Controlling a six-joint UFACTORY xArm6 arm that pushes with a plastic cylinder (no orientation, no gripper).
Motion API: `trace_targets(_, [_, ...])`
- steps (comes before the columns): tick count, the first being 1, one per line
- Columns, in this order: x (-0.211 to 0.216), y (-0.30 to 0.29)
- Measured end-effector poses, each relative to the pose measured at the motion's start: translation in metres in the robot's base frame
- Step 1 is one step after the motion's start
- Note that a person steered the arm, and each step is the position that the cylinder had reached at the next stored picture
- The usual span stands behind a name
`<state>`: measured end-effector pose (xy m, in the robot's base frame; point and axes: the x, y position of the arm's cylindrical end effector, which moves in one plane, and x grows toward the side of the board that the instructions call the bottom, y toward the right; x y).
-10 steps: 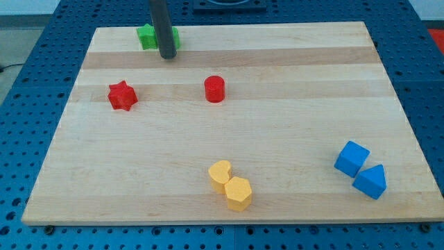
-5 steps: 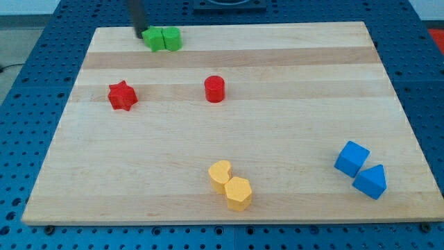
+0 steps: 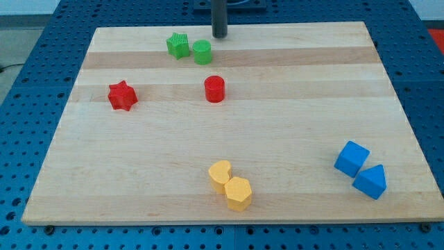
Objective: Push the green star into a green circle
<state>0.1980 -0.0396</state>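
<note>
A red plastic star block point(image 3: 122, 95) is sitting toward the view's left on the pale wooden board point(image 3: 291, 132), well apart from the task's pair. Further right, near the view's top, the green star block point(image 3: 178, 46) is lying just beside the green circle block point(image 3: 202, 52), on its left and seemingly touching it or nearly so. Below them a red cylinder block point(image 3: 215, 89) is standing, and near the view's bottom a yellow heart-like block point(image 3: 220, 174) is pressing against a yellow hexagonal block point(image 3: 238, 193). My tip point(image 3: 220, 35) is moving just up and right of the green circle, touching neither green block; the rod carries no jaws, so nothing is spread or pinching. The push is looking essentially finished; if a gap remains, the tip is needing to circle round to the star's left side and nudge rightward. At the far right, a blue cube point(image 3: 352, 158) is touching a blue wedge-like block point(image 3: 370, 182).
</note>
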Motion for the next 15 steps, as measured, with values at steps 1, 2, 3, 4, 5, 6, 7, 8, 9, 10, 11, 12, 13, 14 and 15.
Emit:
trace_targets(1, [-0.004,-0.102])
trace_targets(2, [-0.001,-0.15])
trace_targets(3, [0.054,-0.106])
trace_targets(4, [0.084,-0.055])
trace_targets(5, [0.074,-0.037])
trace_targets(6, [0.033,-0.048])
trace_targets(7, [0.036,0.019])
trace_targets(8, [0.073,0.035])
trace_targets(9, [0.078,0.08])
trace_targets(10, [0.048,0.099])
trace_targets(11, [-0.005,0.051])
trace_targets(12, [0.002,-0.018])
trace_targets(13, [0.054,-0.015])
trace_targets(14, [0.093,-0.029])
trace_targets(15, [0.11,0.026])
